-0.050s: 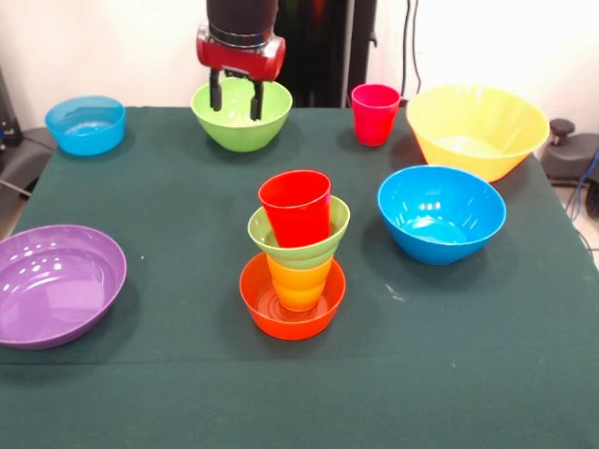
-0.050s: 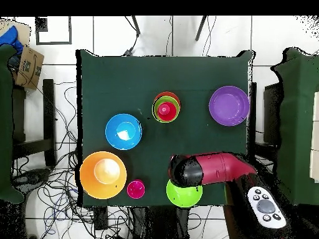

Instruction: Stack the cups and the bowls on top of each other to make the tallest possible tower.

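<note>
The tower point(image 1: 297, 251) stands mid-table: a small orange bowl point(image 1: 291, 313), a yellow-orange cup point(image 1: 299, 283), a small green bowl point(image 1: 318, 241) and a red cup point(image 1: 296, 206) nested upward; from overhead the tower point(image 2: 166, 109) shows as rings. My gripper point(image 1: 236, 99) hangs open over a larger green bowl point(image 1: 241, 126) at the far edge, holding nothing. Overhead, the arm's head point(image 2: 182, 171) covers part of that green bowl point(image 2: 185, 195). A pink-magenta cup point(image 1: 374, 114) stands upright, right of it.
A large yellow bowl point(image 1: 477, 129) sits far right, with a blue bowl point(image 1: 440, 213) in front of it. A small blue bowl point(image 1: 86, 123) is at the far left corner. At the near left edge lies a wide purple bowl point(image 1: 58, 283).
</note>
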`<state>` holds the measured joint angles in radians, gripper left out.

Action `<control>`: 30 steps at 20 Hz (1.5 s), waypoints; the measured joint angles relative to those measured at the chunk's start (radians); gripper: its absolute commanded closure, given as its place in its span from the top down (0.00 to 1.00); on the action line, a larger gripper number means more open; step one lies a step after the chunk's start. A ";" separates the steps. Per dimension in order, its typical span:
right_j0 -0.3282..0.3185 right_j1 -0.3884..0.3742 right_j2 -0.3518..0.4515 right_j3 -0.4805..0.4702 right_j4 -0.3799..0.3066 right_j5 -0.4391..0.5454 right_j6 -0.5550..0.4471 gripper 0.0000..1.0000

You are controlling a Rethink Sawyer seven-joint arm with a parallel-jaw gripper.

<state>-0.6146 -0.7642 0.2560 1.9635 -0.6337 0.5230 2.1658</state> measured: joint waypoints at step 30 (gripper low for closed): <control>0.202 0.130 -0.279 0.029 0.138 -0.219 0.000 1.00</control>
<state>-0.4128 -0.6341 -0.0227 1.9929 -0.4956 0.3036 2.1660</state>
